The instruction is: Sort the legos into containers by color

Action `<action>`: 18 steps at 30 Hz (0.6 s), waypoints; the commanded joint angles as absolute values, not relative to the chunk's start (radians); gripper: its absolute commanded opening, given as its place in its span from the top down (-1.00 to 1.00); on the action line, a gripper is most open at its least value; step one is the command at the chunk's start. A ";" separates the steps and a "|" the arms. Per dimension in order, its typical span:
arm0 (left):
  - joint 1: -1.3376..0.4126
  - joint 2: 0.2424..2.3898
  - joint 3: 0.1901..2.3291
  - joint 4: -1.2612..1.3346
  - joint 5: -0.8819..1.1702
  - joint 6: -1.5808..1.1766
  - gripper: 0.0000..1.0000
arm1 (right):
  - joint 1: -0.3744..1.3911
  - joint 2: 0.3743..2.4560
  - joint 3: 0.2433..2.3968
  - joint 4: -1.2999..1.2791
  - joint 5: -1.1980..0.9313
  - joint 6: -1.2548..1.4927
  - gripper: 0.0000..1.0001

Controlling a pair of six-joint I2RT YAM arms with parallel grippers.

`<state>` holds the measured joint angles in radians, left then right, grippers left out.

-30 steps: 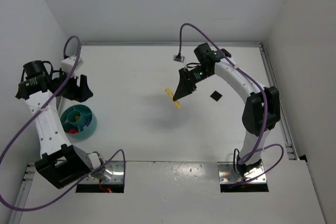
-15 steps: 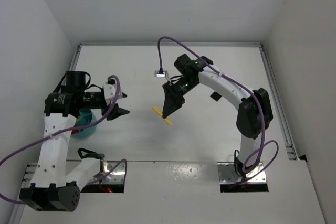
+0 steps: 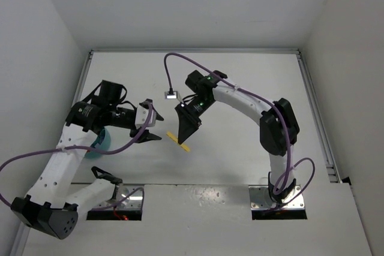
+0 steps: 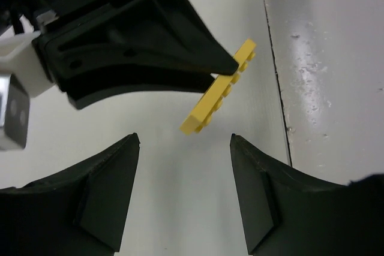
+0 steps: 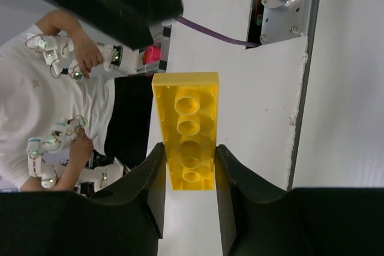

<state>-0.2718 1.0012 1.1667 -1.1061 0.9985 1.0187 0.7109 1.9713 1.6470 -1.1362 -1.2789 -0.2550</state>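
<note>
One teal bowl (image 3: 99,148) sits nearest, mostly hidden beneath the left arm (image 3: 60,160). Next out is the left gripper (image 4: 184,148): jaws spread wide, holding nothing, mouth facing the yellow brick (image 4: 219,95) from just beside it. The brick looks lifted off the table (image 3: 240,160). It is pinched near its middle, across its long edges, by the right gripper (image 5: 188,148), clamped tight (hollow underside toward its wrist camera). Reads as a handover. To do it well, left closes squarely and firmly on a free end before right releases.
</note>
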 commanded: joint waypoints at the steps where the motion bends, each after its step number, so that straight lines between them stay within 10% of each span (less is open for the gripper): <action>1: -0.322 0.999 1.163 -1.072 1.020 1.034 -0.36 | 0.718 1.977 1.704 -1.135 -1.299 -0.267 1.00; 18: -0.483 0.999 1.091 -0.920 0.920 0.882 -0.06 | 0.746 1.977 1.724 -1.183 -1.308 -0.325 1.00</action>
<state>-0.4648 1.0023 1.0897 -0.9817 0.9234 0.9054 0.7341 2.0056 1.6836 -1.1751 -1.2793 -0.2794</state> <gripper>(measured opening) 0.539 0.330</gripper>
